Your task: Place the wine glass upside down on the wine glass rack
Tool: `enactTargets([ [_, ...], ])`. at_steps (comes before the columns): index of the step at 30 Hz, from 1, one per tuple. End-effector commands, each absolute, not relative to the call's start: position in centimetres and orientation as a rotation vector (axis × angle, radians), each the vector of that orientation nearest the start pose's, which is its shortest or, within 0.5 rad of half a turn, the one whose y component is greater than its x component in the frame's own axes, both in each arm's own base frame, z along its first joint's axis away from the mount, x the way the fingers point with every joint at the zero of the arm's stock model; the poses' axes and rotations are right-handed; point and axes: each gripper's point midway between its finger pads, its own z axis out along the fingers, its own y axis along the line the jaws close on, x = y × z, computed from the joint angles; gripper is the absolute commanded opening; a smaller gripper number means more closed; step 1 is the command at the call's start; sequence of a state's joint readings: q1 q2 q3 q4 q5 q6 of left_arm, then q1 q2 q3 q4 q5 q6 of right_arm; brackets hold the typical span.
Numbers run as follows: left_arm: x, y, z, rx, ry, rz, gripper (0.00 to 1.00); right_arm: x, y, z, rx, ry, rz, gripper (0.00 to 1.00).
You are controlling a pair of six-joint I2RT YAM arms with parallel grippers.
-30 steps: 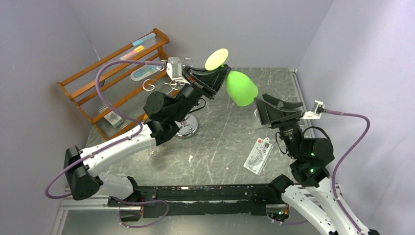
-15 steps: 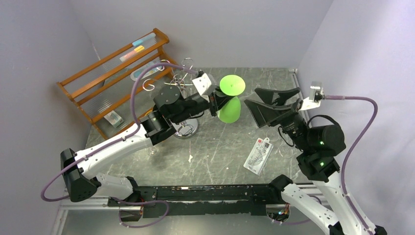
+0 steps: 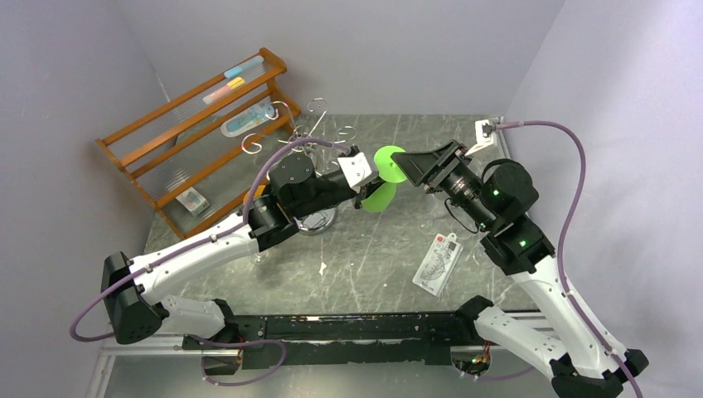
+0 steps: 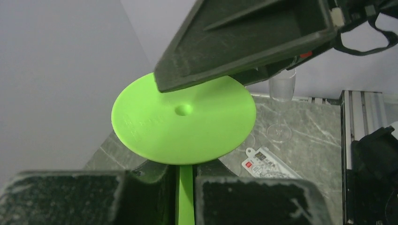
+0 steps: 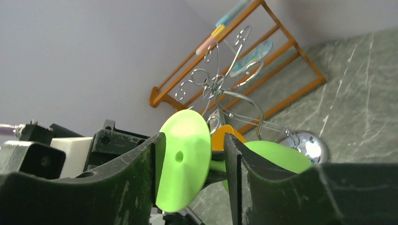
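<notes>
The green wine glass (image 3: 379, 196) hangs above the table, foot disc (image 3: 388, 162) towards the right arm. My left gripper (image 3: 365, 178) is shut on its stem (image 4: 186, 197), just below the foot (image 4: 187, 122). My right gripper (image 3: 408, 170) is open with one finger on each side of the foot disc (image 5: 185, 159); the left finger (image 5: 141, 178) is at the disc's face, the right finger (image 5: 244, 173) stands apart behind it. The bowl (image 5: 277, 157) shows behind that finger. The chrome wine glass rack (image 3: 303, 141) stands behind the left arm, its round base (image 5: 307, 145) on the table.
A slanted brown wooden shelf (image 3: 199, 124) with small items stands at the back left. A flat white packet (image 3: 437, 261) lies on the table at the right. A clear wine glass (image 4: 281, 89) stands near the right edge rail.
The left arm swung the green glass down, turning its foot towards the right arm. The right gripper moved left and now straddles the foot disc.
</notes>
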State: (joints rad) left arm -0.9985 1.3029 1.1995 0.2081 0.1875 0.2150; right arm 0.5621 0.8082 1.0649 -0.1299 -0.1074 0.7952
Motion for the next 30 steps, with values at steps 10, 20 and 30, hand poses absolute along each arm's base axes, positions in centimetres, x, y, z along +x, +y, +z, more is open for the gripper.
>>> enactTargets([
  [10, 21.1, -38.4, 39.3, 0.986, 1.077, -0.792, 0.05, 22.4, 21.4, 42.7, 0.246, 1.626, 1.365, 0.04],
  [20, 22.6, -36.4, 39.5, 0.822, 1.233, -0.766, 0.57, 24.0, 20.6, 44.2, 0.366, 1.575, 1.347, 0.00],
  [30, 22.2, -31.8, 42.6, 0.601, 1.337, -0.783, 0.75, 28.7, 18.3, 45.8, 0.485, 1.480, 1.115, 0.00],
])
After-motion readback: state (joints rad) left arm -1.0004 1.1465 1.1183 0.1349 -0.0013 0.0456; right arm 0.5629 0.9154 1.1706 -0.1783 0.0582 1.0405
